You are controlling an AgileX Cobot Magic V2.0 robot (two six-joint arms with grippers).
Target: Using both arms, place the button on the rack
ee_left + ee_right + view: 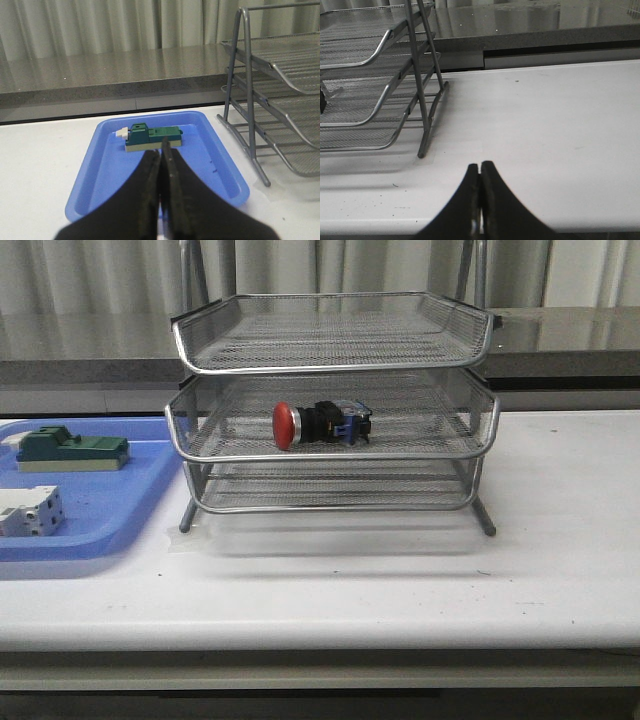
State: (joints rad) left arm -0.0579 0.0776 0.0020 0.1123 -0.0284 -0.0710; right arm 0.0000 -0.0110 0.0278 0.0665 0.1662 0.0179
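The button (320, 424), red mushroom head to the left with a black body and blue rear, lies on its side in the middle tier of the silver wire-mesh rack (330, 455). No arm shows in the front view. In the left wrist view my left gripper (161, 150) is shut and empty above the blue tray (100, 175), with the rack (280, 100) off to one side. My right gripper (480, 166) is shut and empty over bare white table, away from the rack (370, 100). A dark sliver at that view's edge may be the button; I cannot tell.
A flat blue tray (100, 510) left of the rack holds a green block (72, 449) and a white terminal block (30, 511). The green block (150, 137) lies just beyond the left fingertips. A grey ledge and curtains stand behind the table.
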